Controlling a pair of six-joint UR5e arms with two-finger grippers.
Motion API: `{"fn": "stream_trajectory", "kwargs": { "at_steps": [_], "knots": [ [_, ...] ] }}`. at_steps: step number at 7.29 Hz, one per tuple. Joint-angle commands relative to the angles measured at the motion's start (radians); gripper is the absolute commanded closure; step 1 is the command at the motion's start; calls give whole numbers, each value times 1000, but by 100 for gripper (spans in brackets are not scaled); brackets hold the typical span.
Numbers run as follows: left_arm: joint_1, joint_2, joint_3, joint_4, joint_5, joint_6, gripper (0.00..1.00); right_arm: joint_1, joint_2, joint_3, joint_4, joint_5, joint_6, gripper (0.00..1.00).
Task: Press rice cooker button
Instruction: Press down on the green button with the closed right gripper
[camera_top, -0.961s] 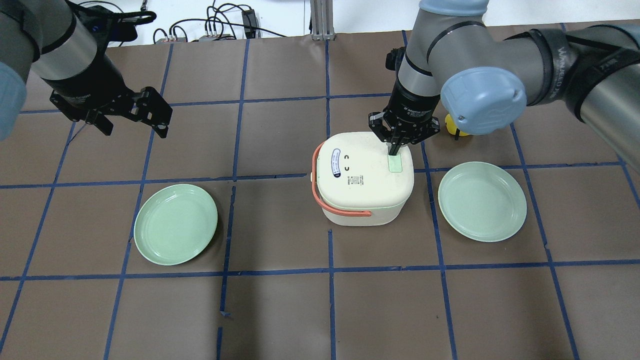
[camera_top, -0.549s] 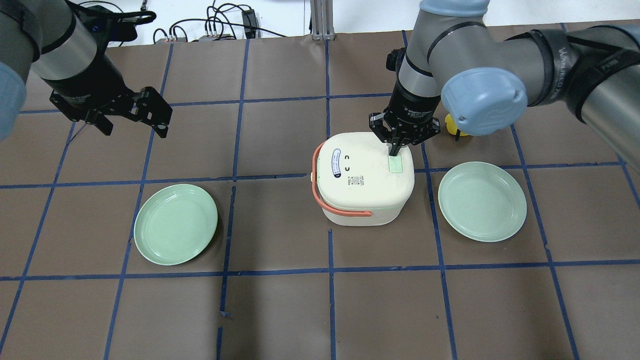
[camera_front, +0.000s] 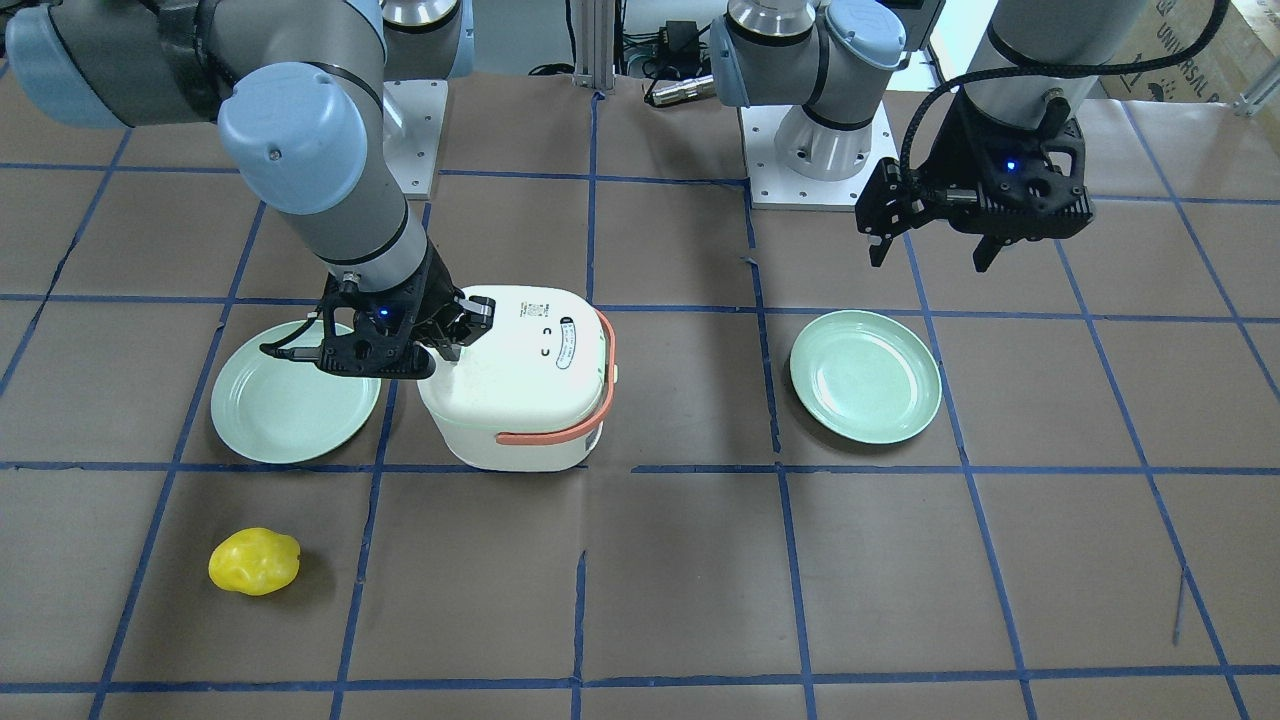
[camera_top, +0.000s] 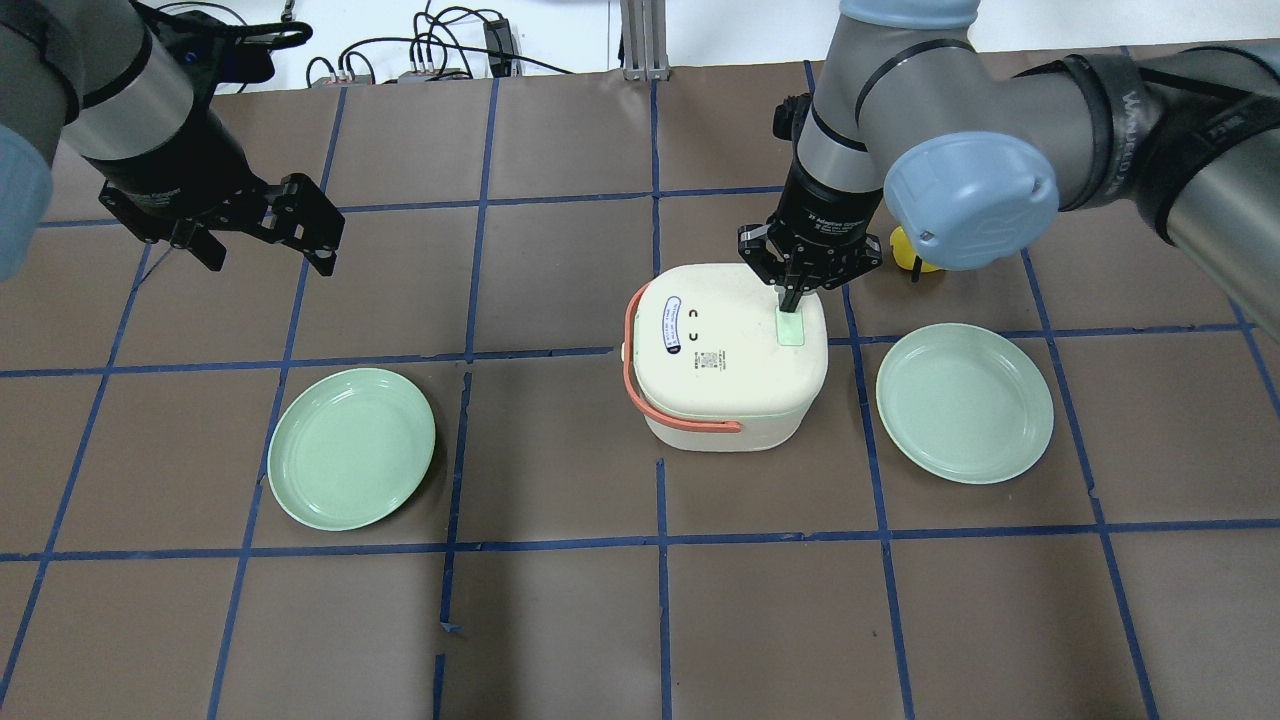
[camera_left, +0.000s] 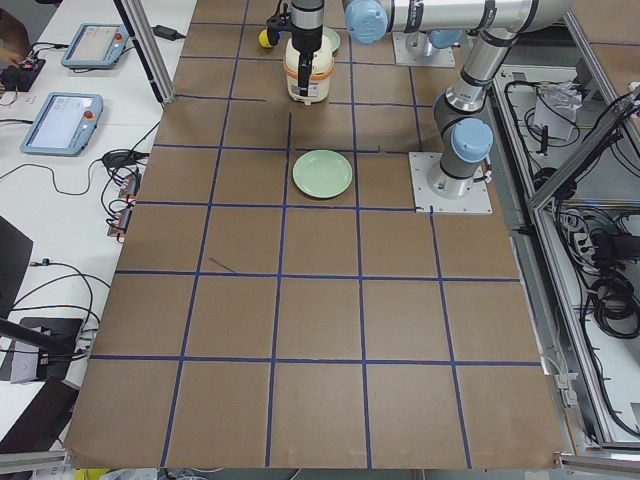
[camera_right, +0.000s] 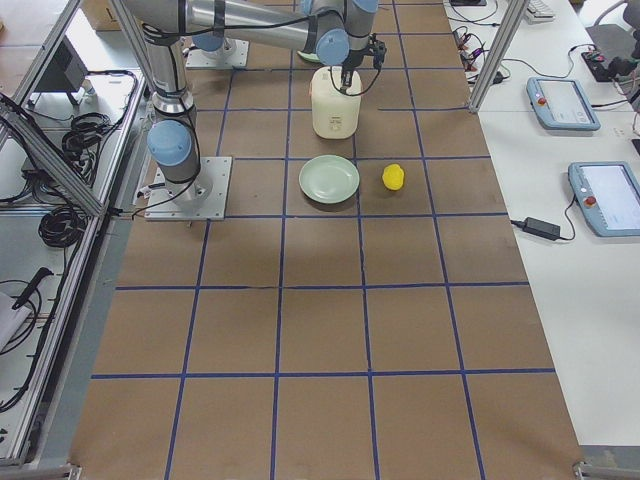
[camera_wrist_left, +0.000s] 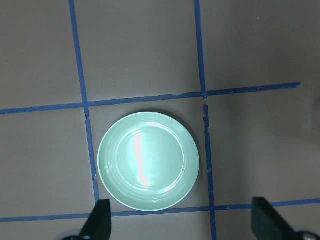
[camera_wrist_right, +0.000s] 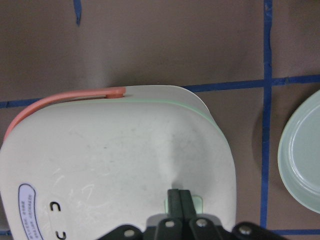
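Note:
A cream rice cooker (camera_top: 725, 355) with a coral handle (camera_top: 632, 345) stands mid-table. It also shows in the front view (camera_front: 515, 375) and the right wrist view (camera_wrist_right: 115, 165). Its pale green button (camera_top: 790, 328) sits on the lid's far right part. My right gripper (camera_top: 790, 303) is shut, its fingertips together and pointing down onto the button's far edge (camera_wrist_right: 197, 202); whether they touch it I cannot tell. My left gripper (camera_top: 265, 255) is open and empty, held above the table at the far left, over a green plate (camera_wrist_left: 148, 160).
Two green plates lie on the table, one left (camera_top: 351, 447) and one right (camera_top: 964, 402) of the cooker. A yellow lemon-like object (camera_front: 254, 561) lies beyond the right plate, partly hidden behind my right arm in the overhead view (camera_top: 902, 250).
The cooker has not shifted; the right gripper stays on the button. The left arm has not moved.

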Motion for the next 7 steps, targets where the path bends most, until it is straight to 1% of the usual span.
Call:
{"fn": "stream_trajectory", "kwargs": {
  "at_steps": [1,7],
  "knots": [
    [0,-1,0,0,0,1,0,0,1,5,0,0,-2,86],
    [0,-1,0,0,0,0,0,0,4,7,-1,2,-11,86]
  ]
}}
